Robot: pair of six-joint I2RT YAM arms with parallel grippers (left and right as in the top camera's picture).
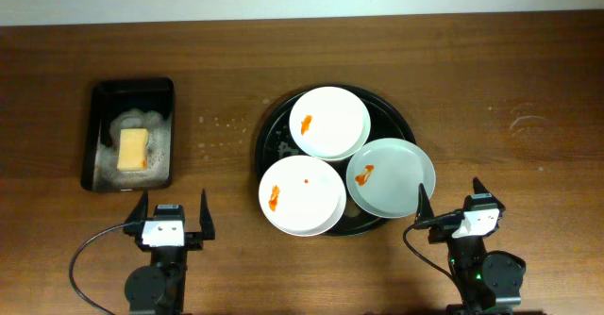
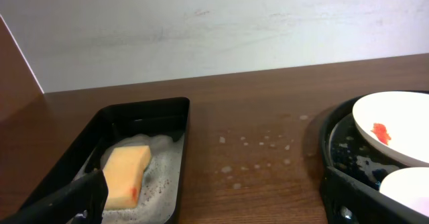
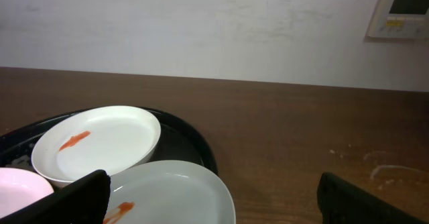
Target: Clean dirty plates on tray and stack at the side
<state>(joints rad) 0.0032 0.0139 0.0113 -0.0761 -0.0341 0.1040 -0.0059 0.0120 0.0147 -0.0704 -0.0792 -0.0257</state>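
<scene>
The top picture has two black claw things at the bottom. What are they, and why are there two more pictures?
Those are two robot arms. Each ends in a two-finger pincer called an end effector. The left end effector and the right end effector are both open, holding nothing. The top picture looks straight down at the table. The other two come from small cameras on the arms' wrists, looking low across it. On the table sits a round black tray with three white plates smeared with red sauce. Left of it is a black tub with a yellow sponge in foam.
</scene>
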